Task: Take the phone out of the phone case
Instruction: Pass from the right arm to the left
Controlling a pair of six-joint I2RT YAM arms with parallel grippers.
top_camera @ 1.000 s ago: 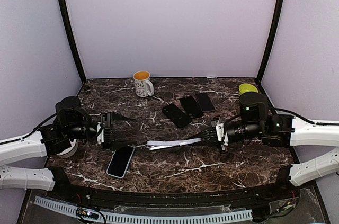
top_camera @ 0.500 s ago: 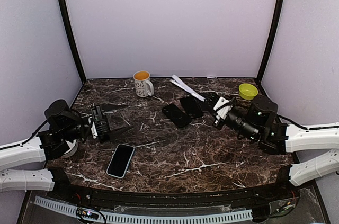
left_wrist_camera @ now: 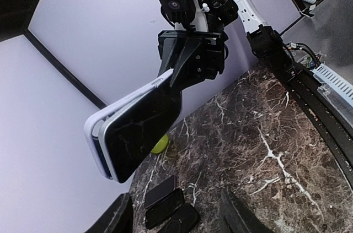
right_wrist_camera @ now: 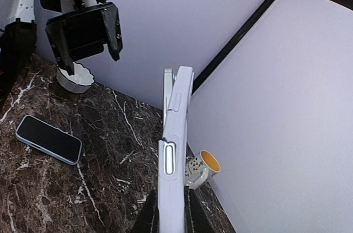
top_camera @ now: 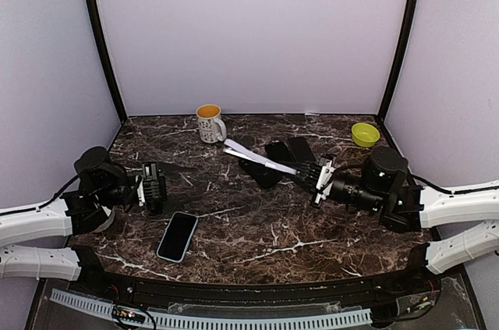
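A dark-screened phone point(left_wrist_camera: 144, 125) sits in a pale lavender phone case point(top_camera: 257, 157), held in the air over the middle of the table. My right gripper point(top_camera: 315, 179) is shut on its near end. In the right wrist view the case point(right_wrist_camera: 175, 150) stands edge-on between my fingers point(right_wrist_camera: 149, 217), and at its far end a narrow gap shows between phone and case. My left gripper point(top_camera: 158, 188) hangs open and empty at the left, well apart from the case. In the left wrist view its fingers point(left_wrist_camera: 117, 217) frame the bottom edge, facing the held phone.
Another phone point(top_camera: 178, 236) in a light blue case lies flat near the front left. Three dark phones point(top_camera: 279, 157) lie side by side under the held case. A speckled mug point(top_camera: 209, 122) stands at the back, a green bowl point(top_camera: 364, 134) at the back right.
My right gripper swung the cased phone from low and pointing left, up toward the back, then down to point back-left. My left gripper rose slightly and its jaws narrowed somewhat.
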